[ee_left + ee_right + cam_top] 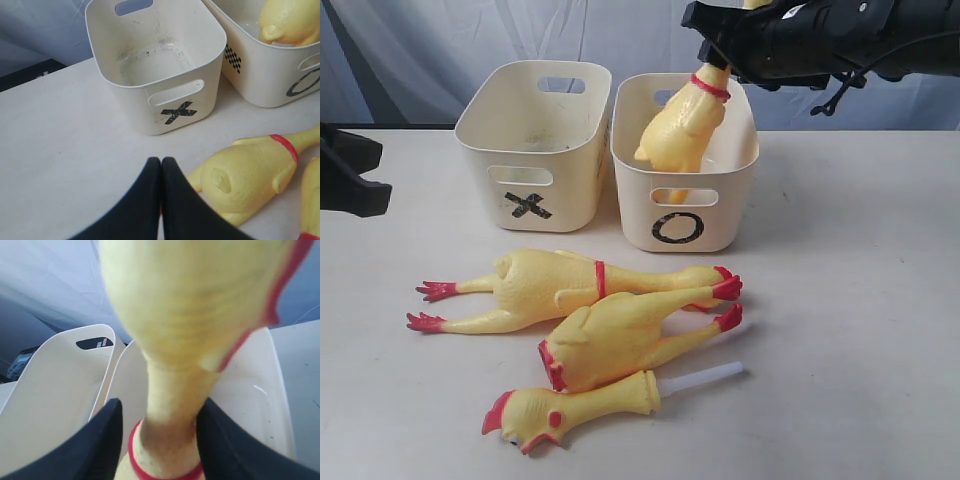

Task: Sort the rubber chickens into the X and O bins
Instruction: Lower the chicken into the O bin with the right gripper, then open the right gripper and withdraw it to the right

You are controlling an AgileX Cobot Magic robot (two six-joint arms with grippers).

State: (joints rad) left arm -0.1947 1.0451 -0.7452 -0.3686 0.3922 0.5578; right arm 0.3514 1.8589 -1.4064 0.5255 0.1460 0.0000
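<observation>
Chicken neck between right fingers, head blurred

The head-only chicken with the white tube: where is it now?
Exterior view: the head-only chicken lies on the table, nearest the camera, beside a whole chicken.

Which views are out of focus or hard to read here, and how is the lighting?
Exterior view: sharp, evenly lit, soft shadows under the lying chickens on the table; the right arm is a dark mass with little detail. Left wrist view: X bin crisp, left gripper featureless black. Right wrist view: the chicken at the lens fills the frame, heavily blurred.
</observation>
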